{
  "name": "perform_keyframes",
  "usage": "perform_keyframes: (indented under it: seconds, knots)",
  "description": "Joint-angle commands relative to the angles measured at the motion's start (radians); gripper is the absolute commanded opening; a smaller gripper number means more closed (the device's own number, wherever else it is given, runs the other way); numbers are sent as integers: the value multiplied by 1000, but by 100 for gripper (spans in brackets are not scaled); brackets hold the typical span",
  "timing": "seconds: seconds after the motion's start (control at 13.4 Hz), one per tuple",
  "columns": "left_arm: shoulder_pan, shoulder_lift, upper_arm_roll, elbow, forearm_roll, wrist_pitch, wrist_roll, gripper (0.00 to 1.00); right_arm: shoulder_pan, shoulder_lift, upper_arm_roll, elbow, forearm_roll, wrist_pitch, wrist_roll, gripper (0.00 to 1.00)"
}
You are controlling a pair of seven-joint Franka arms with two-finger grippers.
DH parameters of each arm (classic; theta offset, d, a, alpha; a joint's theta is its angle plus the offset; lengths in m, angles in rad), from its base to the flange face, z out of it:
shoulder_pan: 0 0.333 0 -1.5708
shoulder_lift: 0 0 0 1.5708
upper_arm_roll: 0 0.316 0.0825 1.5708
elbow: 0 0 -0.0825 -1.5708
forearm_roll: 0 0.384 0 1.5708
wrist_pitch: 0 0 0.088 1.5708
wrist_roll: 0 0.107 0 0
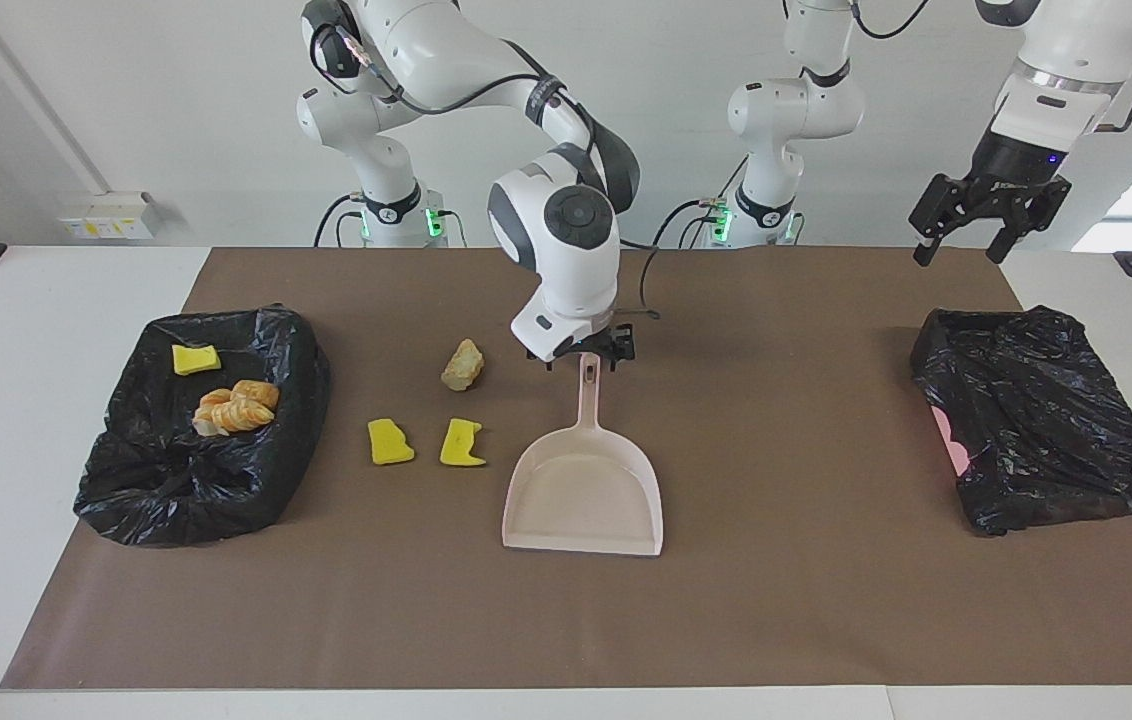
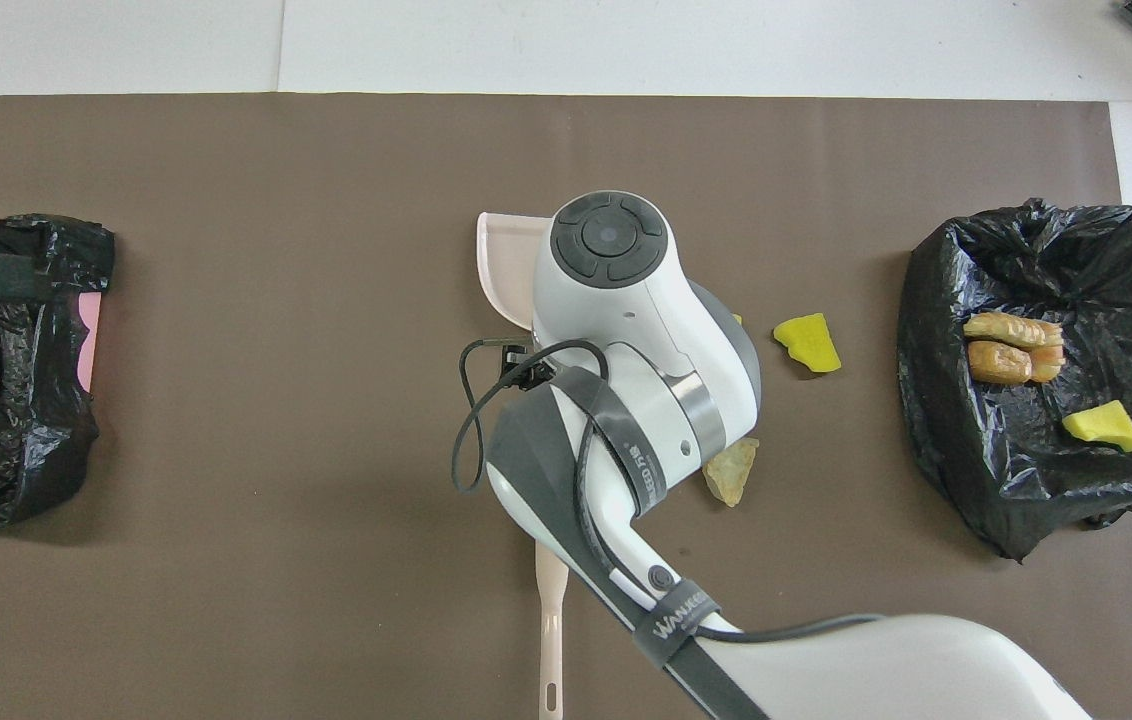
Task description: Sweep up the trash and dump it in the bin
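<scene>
Facing view shows the dustpan [image 1: 583, 490] lying flat on the brown mat [image 1: 786, 600] near the middle of the surface, its long handle pointing toward the robots. The right gripper [image 1: 581, 352] hangs just above the handle's end with its jaws spread and nothing between them. The pan is pale pink, a shallow scoop with low side walls and a straight open lip; it looks like thin rigid plastic, so it should be light, stiff and somewhat slick, and the slim handle is the natural place to pinch it, close to the scoop to limit swinging. The loose trash lies beside the pan toward the right arm's end: two yellow sponge scraps [image 1: 390, 442] [image 1: 462, 443] side by side, and a rough beige lump [image 1: 463, 365] nearer to the robots. The scraps look soft, very light and likely to skid or tumble rather than slide cleanly; the lump seems harder and irregular, so it may roll. More pieces already sit in the black-lined bin [image 1: 156, 500] at that end. A second black bag [image 1: 1046, 440] lies at the left arm's end, with the left gripper [image 1: 989, 215] waiting high above it, jaws wide apart and empty.
</scene>
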Motion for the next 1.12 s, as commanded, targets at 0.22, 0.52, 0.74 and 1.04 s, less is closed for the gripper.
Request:
perform_keyframes:
  seconds: [0.22,0.52,0.74,1.04]
  knots:
    - [-117,159,-8,16,-29,239,-190,100,101,-271,12,-347,-6,57,99,100]
    - [-212,250,-7,42,-27,287,-258,100,148,-389,14,-551,10,135,102,100]
    - [-350,314,-8,36,-21,355,-372,100,165,-445,12,-683,92,199,102,100]
    - [-467,409,-8,33,-21,395,-407,100,240,-442,14,-772,94,359,107,100]
